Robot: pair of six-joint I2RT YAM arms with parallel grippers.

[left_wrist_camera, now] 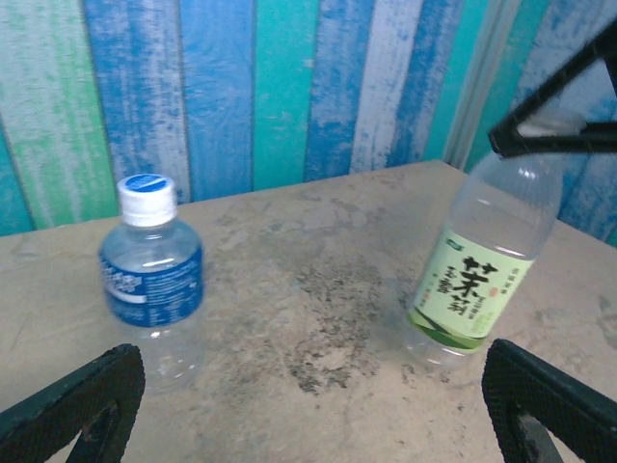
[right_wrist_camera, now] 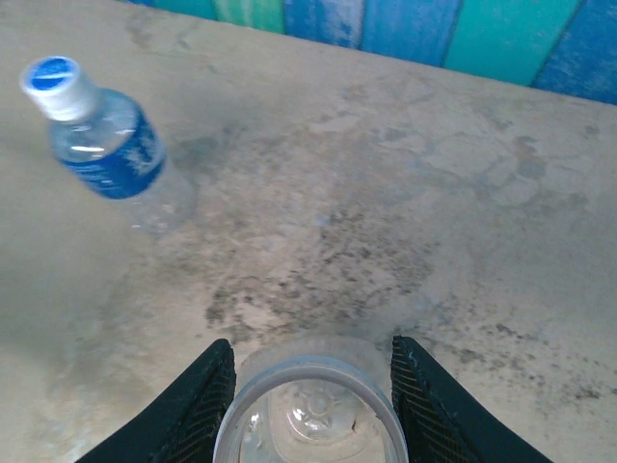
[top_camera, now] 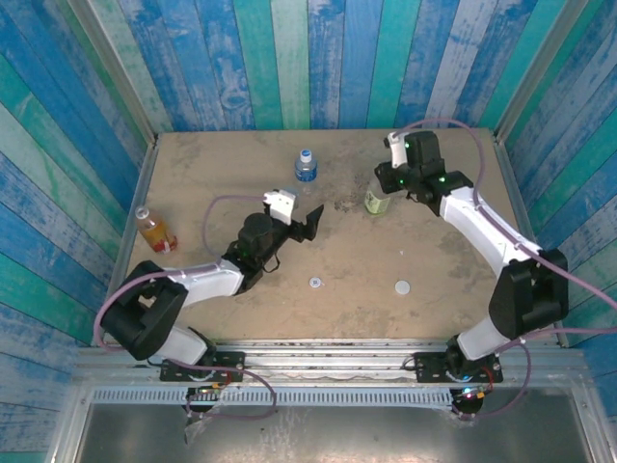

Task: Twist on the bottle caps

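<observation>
The pale yellow-green bottle (top_camera: pixel 377 200) (left_wrist_camera: pixel 475 282) is held tilted at the back right. Its mouth (right_wrist_camera: pixel 308 410) is uncapped, and my right gripper (top_camera: pixel 388 186) (right_wrist_camera: pixel 311 345) is shut on its neck from above, one finger (right_wrist_camera: pixel 193 410) on each side. The blue-labelled bottle (top_camera: pixel 305 167) (left_wrist_camera: pixel 151 280) (right_wrist_camera: pixel 108 147) stands at the back centre with its blue cap (left_wrist_camera: pixel 147 198) on. My left gripper (top_camera: pixel 307 224) (left_wrist_camera: pixel 313 420) hovers open in front of both bottles, nothing between its fingers. Two pale caps (top_camera: pixel 315 283) (top_camera: pixel 402 286) lie on the table near the front.
The orange-liquid bottle (top_camera: pixel 152 230) stands by the left wall. Striped blue-green plank walls (top_camera: pixel 289 58) close in the back and sides of the sandy table (top_camera: pixel 357 260). A dark stain (left_wrist_camera: pixel 337 318) marks the surface between the two back bottles.
</observation>
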